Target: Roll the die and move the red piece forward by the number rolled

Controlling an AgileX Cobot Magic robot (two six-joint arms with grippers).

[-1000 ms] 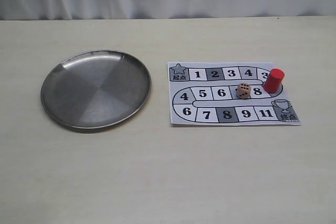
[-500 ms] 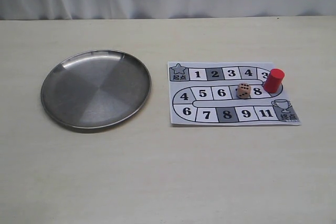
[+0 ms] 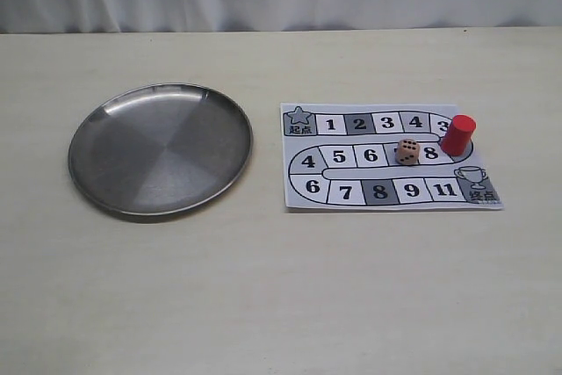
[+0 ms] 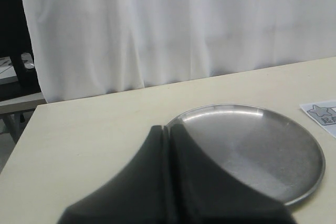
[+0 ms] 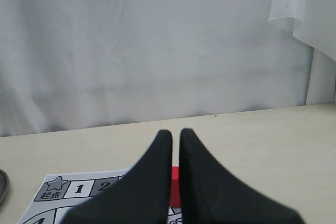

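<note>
The die (image 3: pixel 407 151) rests on the paper game board (image 3: pixel 351 195), in the middle row between squares 6 and 8. The red piece (image 3: pixel 457 134) stands upright at the right bend of the track, just right of the die. Neither gripper shows in the exterior view. In the left wrist view my left gripper (image 4: pixel 167 128) is shut with nothing in it, above the near rim of the metal plate (image 4: pixel 252 145). My right gripper (image 5: pixel 176 132) is shut and empty, and a strip of the red piece (image 5: pixel 175 187) shows beyond its fingers, well apart from them.
A round steel plate (image 3: pixel 161 148) lies left of the board with nothing in it. A white curtain hangs behind the table's far edge. A corner of the board (image 4: pixel 321 114) shows in the left wrist view.
</note>
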